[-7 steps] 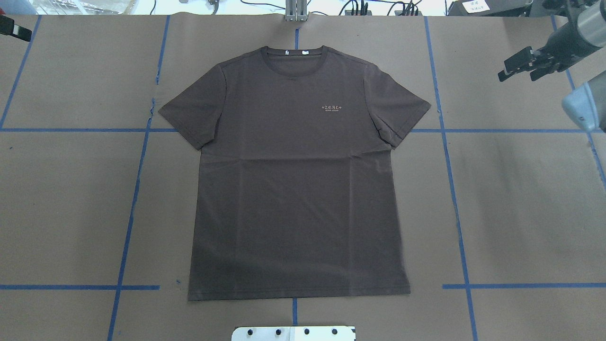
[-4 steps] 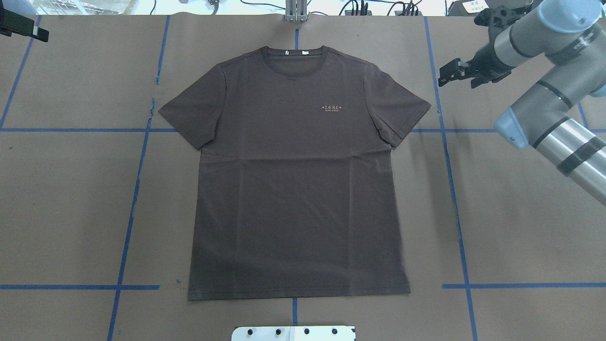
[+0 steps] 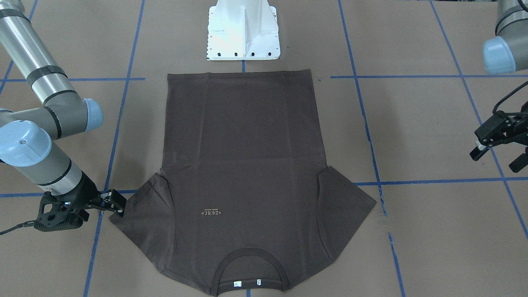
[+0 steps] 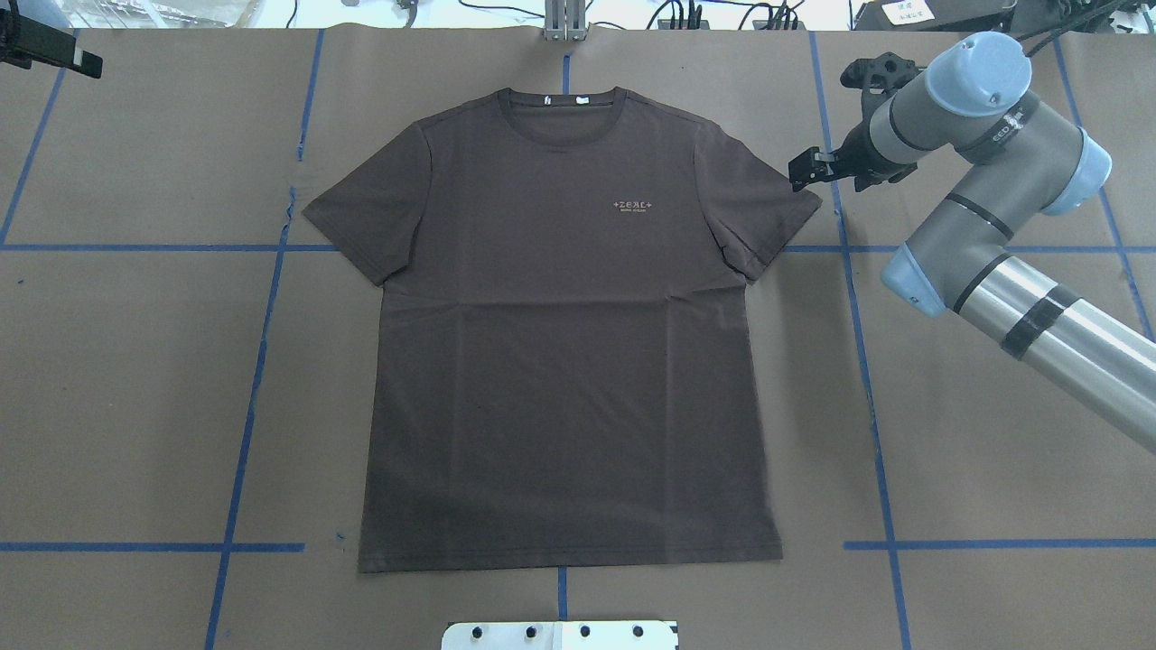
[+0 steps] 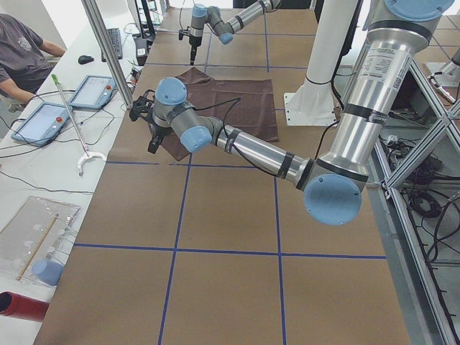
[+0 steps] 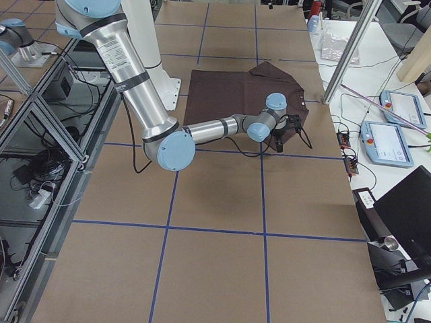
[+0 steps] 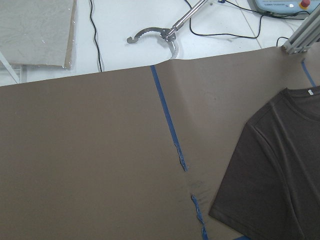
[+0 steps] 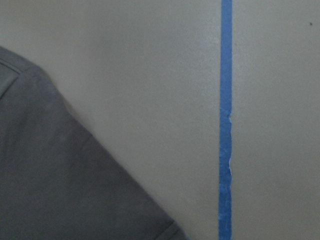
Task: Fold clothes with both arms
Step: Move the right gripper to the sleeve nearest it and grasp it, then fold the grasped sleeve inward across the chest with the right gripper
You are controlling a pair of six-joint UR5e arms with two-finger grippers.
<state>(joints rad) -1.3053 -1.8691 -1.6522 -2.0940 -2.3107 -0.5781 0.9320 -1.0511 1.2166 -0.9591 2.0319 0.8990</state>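
At front view's edge, left pincer [image 3: 497, 159] cut off; right pincer [image 3: 117, 203] gap unclear.

One T-shirt [image 4: 560, 361], one bench [image 4: 135, 361], one white pedestal [image 3: 243, 33]. Two arms: left arm [image 3: 511, 20], right arm [image 4: 984, 226]. Two grippers: left gripper [image 3: 495, 159], right gripper [image 4: 826, 171].

Right gripper [image 4: 831, 176] low, jaws apart, left gripper [image 3: 497, 158] higher, jaws apart

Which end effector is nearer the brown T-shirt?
Right. The right end effector hangs beside a sleeve tip of the T-shirt; the left end effector is far off the other sleeve.
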